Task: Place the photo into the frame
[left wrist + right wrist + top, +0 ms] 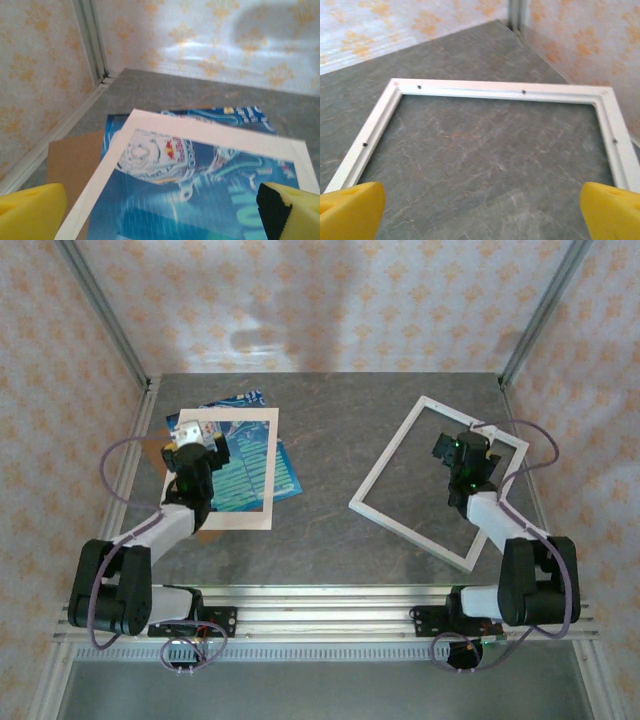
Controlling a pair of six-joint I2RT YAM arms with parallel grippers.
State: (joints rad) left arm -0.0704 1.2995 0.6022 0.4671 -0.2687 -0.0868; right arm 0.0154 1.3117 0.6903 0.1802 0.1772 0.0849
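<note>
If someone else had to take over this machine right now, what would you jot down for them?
Left gripper: open, empty, above the cream mat.
Right gripper: open, empty, above the frame.
The photo lies on the left under the mat, with a brown board partly beneath it. The frame lies empty on the right, apart from them.
Done: nothing yet.
Left: free the photo from the mat, carry it over and lay it in the frame.

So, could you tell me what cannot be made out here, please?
- Top view: the mat covers parts of the photo; the left arm hides the mat's left side.
- Top view: the right arm hides a stretch of the frame.
- Left wrist view: the photo's lettering is blurred and cut off.
- Right wrist view: the frame's near side is cut off.
</note>
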